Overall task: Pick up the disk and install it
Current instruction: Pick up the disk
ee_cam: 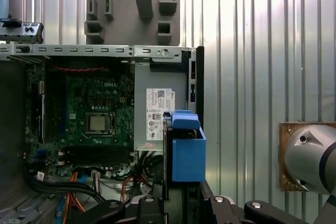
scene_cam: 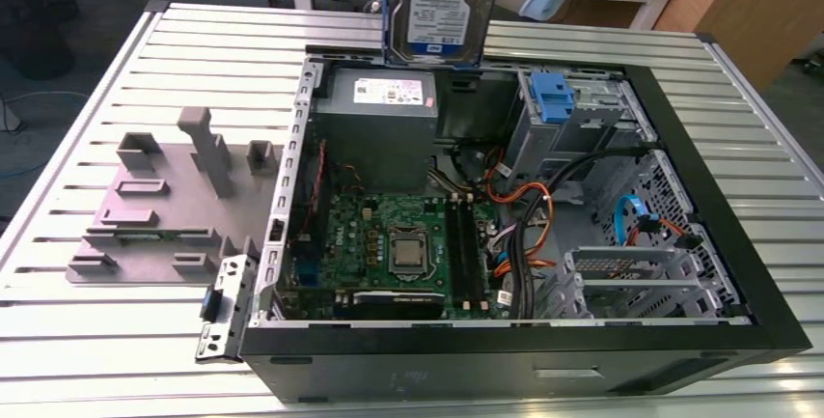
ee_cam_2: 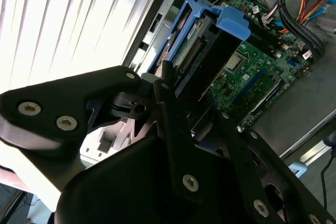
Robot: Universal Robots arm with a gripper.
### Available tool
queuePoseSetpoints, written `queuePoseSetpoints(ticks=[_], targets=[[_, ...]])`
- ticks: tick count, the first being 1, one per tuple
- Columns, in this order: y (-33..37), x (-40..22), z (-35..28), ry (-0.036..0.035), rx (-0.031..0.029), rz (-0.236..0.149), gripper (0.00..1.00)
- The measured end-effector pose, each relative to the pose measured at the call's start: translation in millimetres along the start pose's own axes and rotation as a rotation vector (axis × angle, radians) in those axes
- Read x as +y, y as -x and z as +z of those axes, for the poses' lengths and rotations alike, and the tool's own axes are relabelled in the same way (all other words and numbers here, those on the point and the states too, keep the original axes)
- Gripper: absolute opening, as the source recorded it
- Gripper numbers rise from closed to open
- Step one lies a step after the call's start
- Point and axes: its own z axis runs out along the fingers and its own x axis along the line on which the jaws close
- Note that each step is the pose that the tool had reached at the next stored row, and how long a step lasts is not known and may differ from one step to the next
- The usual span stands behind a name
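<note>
a ribbed metal table carries the open computer case. the disk hangs upright above the power supply, with the gripper clamped across its blue carrier. judged step: transfer. seating calls for aligning the carrier with the cage by the blue clip. the exterior view gives the label face, and the second wrist view gives the connector edge.

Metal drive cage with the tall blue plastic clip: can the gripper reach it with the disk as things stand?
Probably yes: the gripper, shut on the blue-framed silver disk, hangs above the open case, with nothing over the cage.
</note>
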Motion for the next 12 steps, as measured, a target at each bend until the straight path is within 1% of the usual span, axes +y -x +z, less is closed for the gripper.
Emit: queuePoseSetpoints(ticks=[6,12], targets=[[0.3,-13.6,0.3,0.0001,0.0001,0.000,0.35],[0.5,-25.1,0.6,0.0001,0.0001,0.000,0.35]])
